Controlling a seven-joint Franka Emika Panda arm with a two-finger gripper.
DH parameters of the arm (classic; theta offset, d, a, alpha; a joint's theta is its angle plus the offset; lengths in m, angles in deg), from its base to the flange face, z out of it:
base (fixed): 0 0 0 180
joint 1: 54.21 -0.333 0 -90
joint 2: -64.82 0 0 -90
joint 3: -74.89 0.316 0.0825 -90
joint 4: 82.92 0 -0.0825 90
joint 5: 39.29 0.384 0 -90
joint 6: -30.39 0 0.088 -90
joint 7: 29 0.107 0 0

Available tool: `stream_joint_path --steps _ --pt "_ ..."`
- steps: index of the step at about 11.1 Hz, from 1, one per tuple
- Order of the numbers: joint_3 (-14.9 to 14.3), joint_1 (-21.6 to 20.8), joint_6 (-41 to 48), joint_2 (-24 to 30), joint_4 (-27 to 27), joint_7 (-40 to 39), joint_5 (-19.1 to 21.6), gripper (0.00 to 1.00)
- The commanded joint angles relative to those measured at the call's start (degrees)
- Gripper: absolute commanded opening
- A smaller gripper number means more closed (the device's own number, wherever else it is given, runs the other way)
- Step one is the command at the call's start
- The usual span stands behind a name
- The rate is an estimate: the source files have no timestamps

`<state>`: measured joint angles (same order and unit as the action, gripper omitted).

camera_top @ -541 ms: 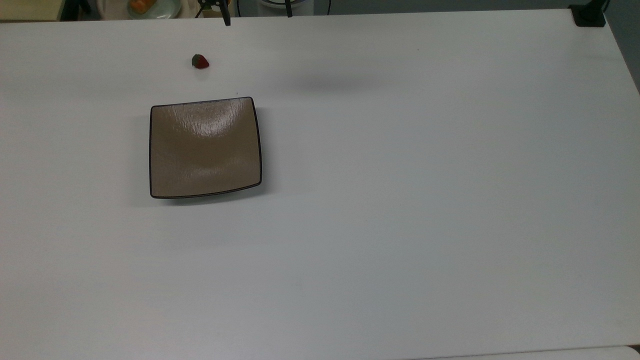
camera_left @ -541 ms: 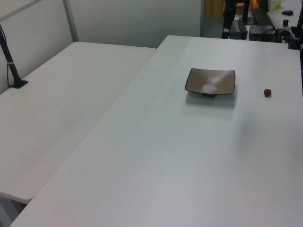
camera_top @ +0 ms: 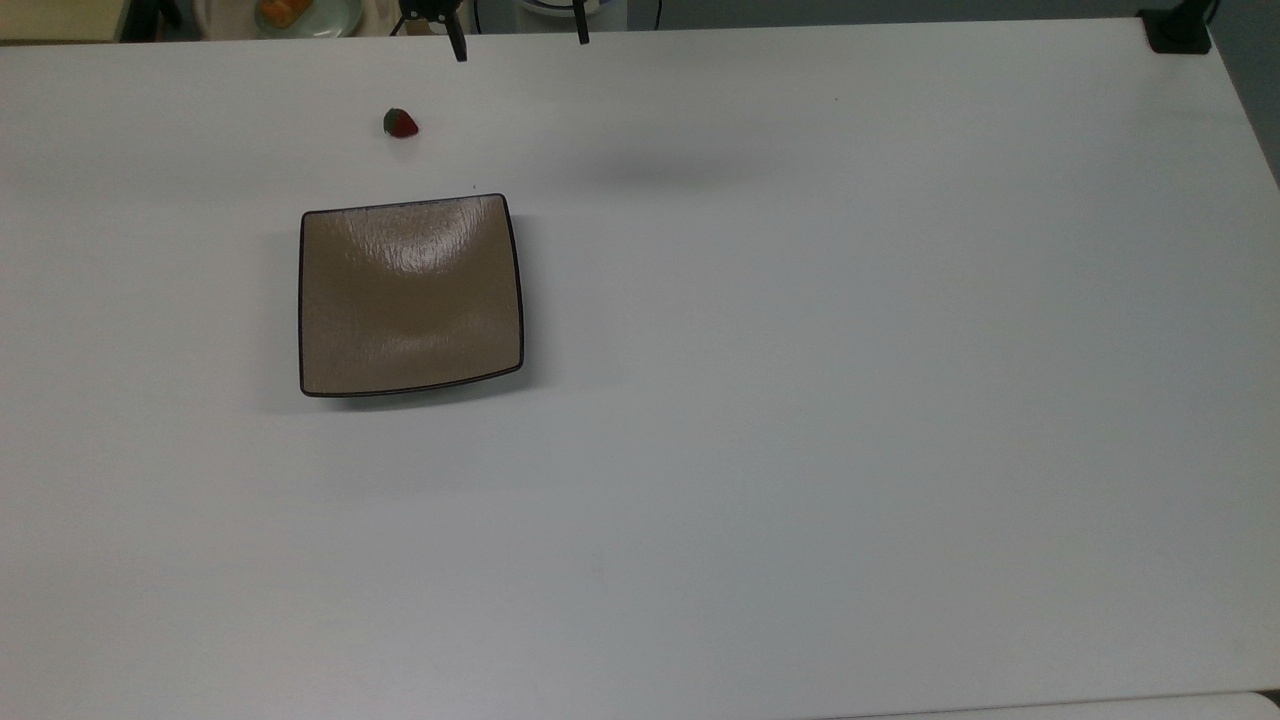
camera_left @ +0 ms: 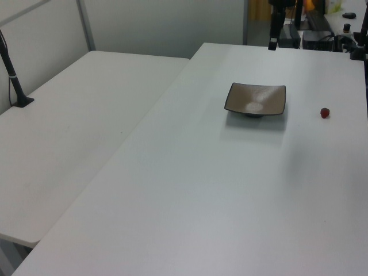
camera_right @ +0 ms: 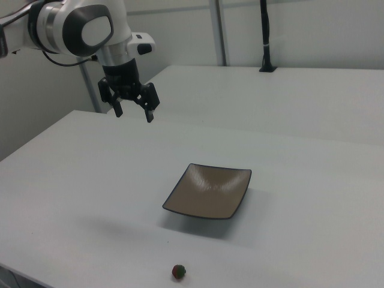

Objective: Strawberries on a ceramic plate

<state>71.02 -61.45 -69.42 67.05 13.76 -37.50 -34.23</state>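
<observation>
A small red strawberry [camera_top: 400,123] with a green cap lies on the white table, just beyond the top edge of the square tan-brown ceramic plate [camera_top: 410,295] in the top view. The plate [camera_right: 210,191] is empty. In the right view the strawberry [camera_right: 179,271] sits near the bottom edge, in front of the plate. My gripper [camera_right: 133,111] hangs open above the table, up and to the left of the plate in the right view, holding nothing. Its two black fingertips [camera_top: 458,47] poke in at the top view's top edge. In the left view the plate [camera_left: 256,99] lies left of the strawberry [camera_left: 325,112].
A pale round dish [camera_top: 300,12] with orange food sits off the table at the top view's top left. A black clamp base [camera_top: 1180,32] stands at the table's top right corner. A second white table [camera_left: 80,126] adjoins on the left view's left.
The gripper's fingertips have come slightly further into the top view from its top edge. The strawberry and plate have not moved.
</observation>
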Motion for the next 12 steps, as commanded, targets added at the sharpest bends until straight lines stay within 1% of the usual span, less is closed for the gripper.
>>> stream_joint_path --steps 1,7,10,12 --pt "-0.61 -0.94 -0.39 0.40 0.44 0.50 0.83 1.00" --pt "-0.17 -0.50 -0.39 0.49 1.93 0.06 0.13 1.00" --pt "-0.17 0.03 0.91 0.75 3.42 -5.10 -0.14 1.00" --pt "-0.17 0.11 3.20 0.75 3.95 -11.68 -0.40 1.00"
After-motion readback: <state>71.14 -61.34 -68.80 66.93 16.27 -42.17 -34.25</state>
